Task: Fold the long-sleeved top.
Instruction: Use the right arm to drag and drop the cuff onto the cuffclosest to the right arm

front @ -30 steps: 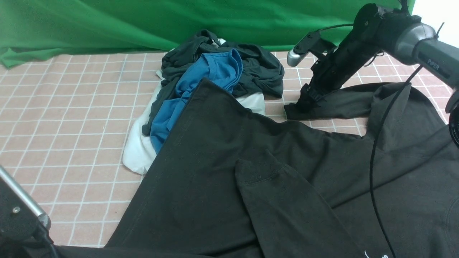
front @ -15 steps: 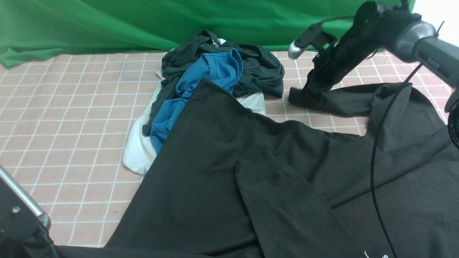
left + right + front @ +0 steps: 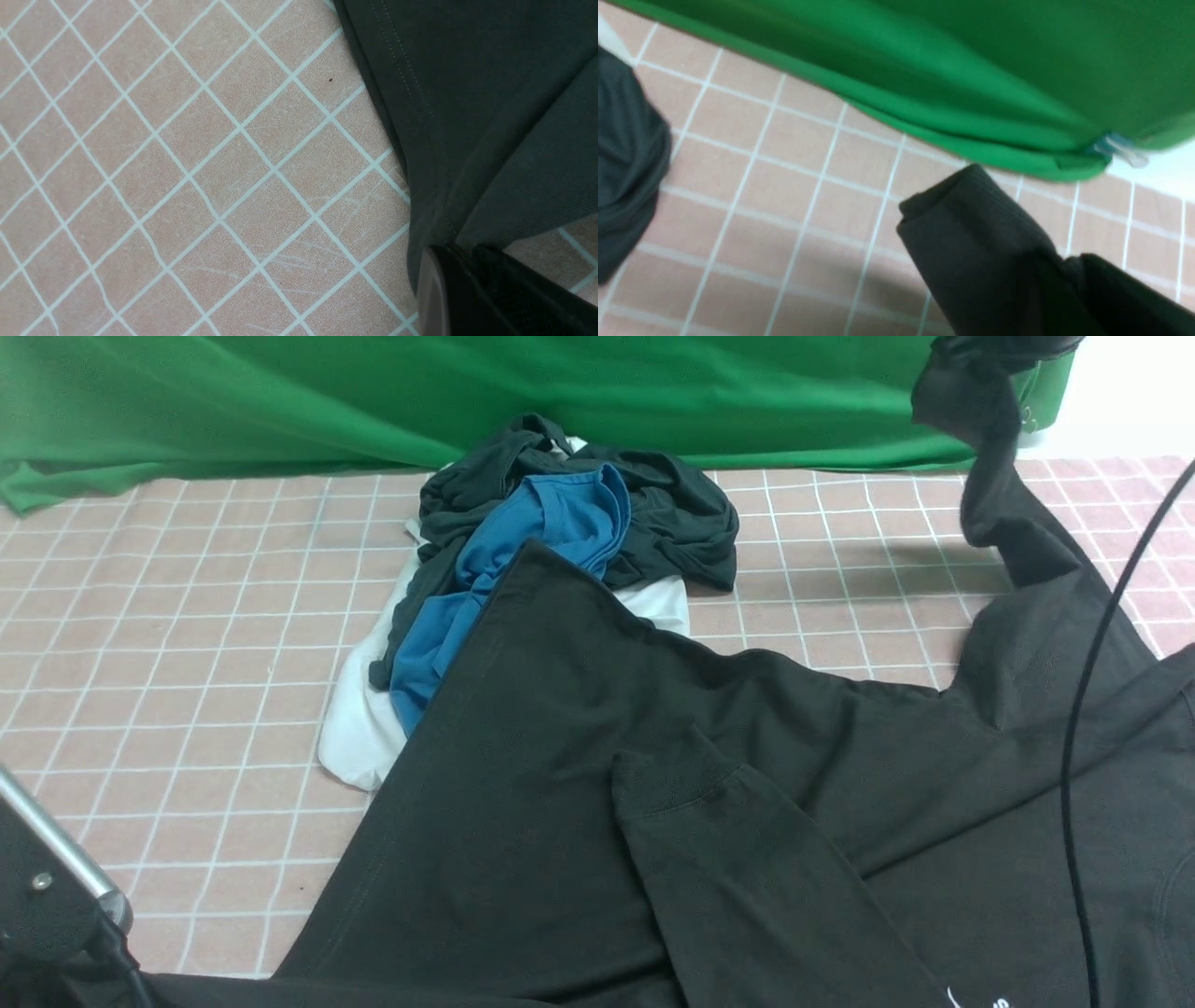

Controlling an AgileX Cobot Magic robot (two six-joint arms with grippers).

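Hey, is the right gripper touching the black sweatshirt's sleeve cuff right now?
Touching. The right wrist view shows the sweatshirt's ribbed sleeve cuff pinched in the right gripper, held clear of the table.

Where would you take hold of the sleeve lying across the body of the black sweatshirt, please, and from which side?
Take the ribbed cuff of that sleeve at its far corner, which pokes up a little from the black sweatshirt. Come down from above, jaws across the cuff's edge: the sleeve lies flat on the body, so a shallow pinch there likely lifts the cuff alone.
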